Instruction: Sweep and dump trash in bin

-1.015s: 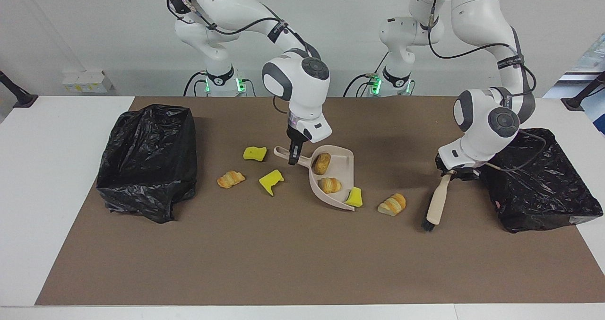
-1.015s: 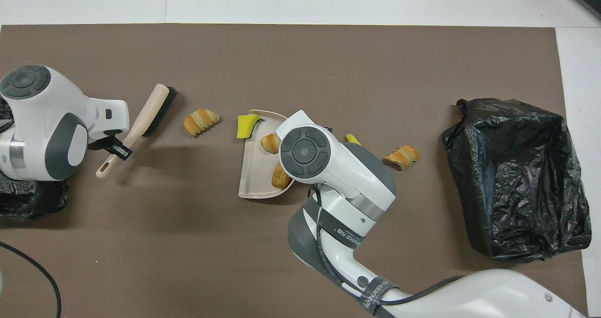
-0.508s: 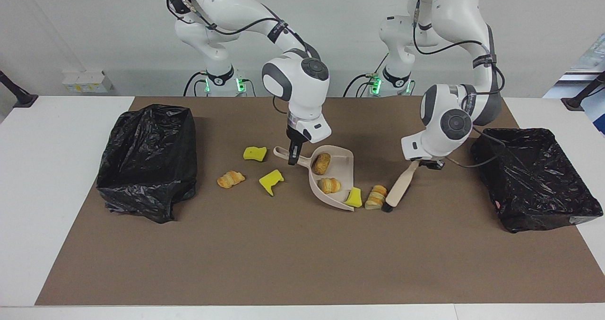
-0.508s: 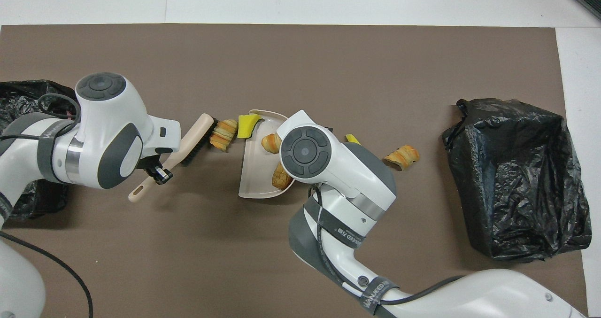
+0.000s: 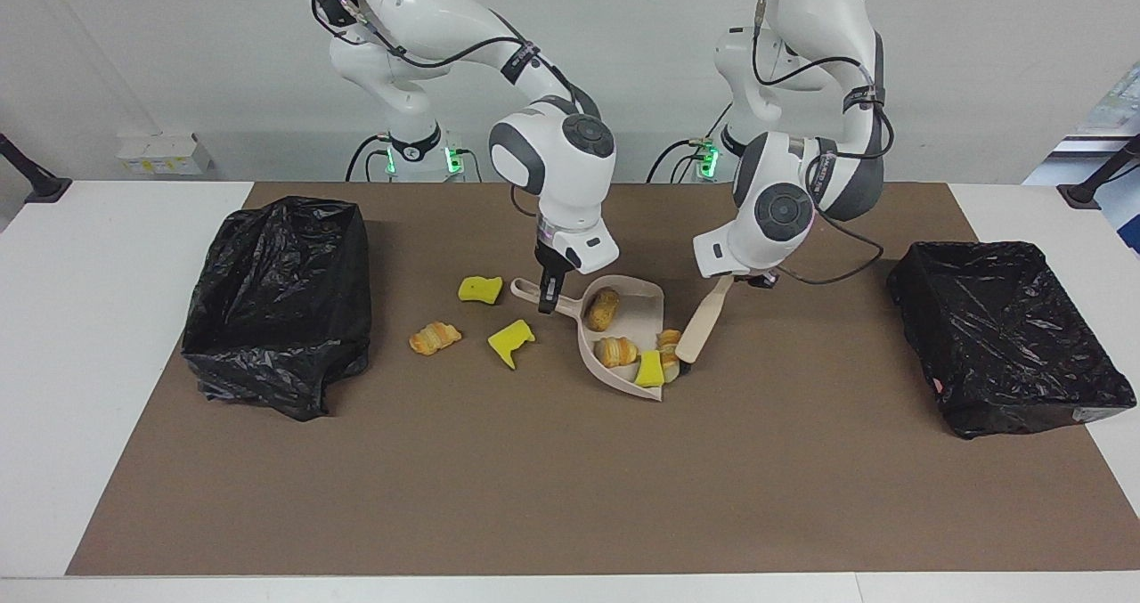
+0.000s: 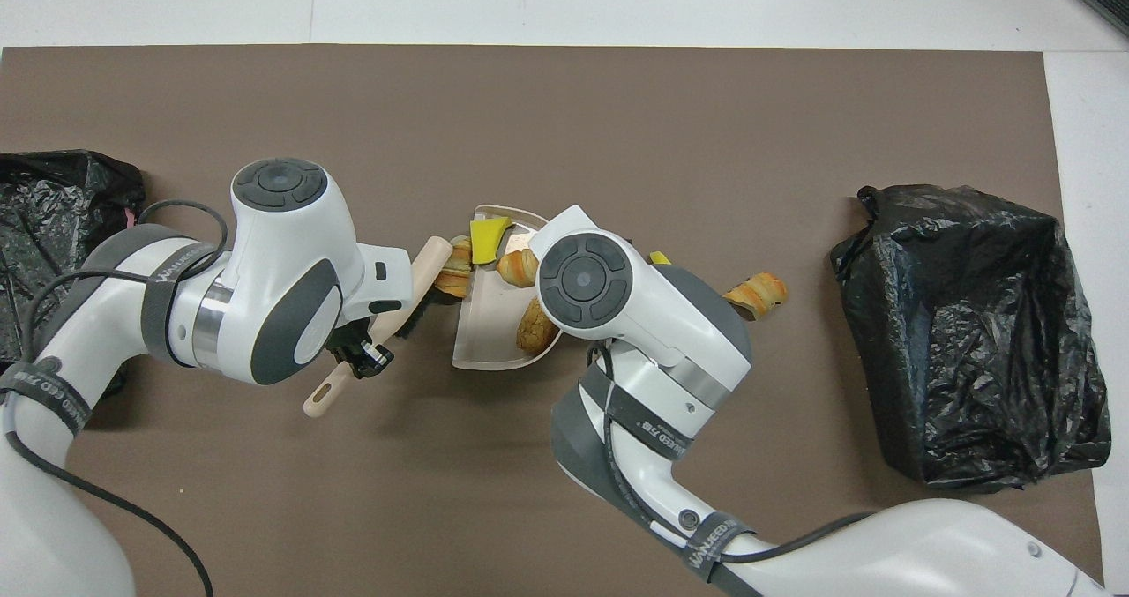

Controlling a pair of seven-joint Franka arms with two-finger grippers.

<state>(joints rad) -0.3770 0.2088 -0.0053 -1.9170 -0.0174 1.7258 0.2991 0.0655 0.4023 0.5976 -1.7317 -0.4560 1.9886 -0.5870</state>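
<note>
The beige dustpan [image 5: 638, 304] [image 6: 481, 337] lies on the brown mat, and my right gripper [image 5: 548, 298] is shut on its handle. Inside it are a bread roll [image 5: 603, 309] [image 6: 532, 325], a croissant [image 5: 616, 351] [image 6: 518, 266] and a yellow sponge [image 5: 649, 369] [image 6: 488, 234]. My left gripper [image 5: 732, 275] [image 6: 357, 359] is shut on the beige brush [image 5: 704, 318] [image 6: 423, 266], whose bristles press another croissant [image 5: 670, 354] [image 6: 456, 266] against the pan's mouth. Loose trash beside the pan, toward the right arm's end: two yellow sponges and a croissant [image 5: 435, 337] [image 6: 756, 293].
One bin lined with a black bag [image 5: 278, 300] [image 6: 970, 332] stands at the right arm's end of the mat. A second black-lined bin [image 5: 1006, 336] [image 6: 53, 218] stands at the left arm's end. A white table border surrounds the mat.
The left arm swept the brush from beside its bin toward the dustpan, pushing a croissant and a yellow sponge into the pan's mouth. The right arm and pan barely moved.
</note>
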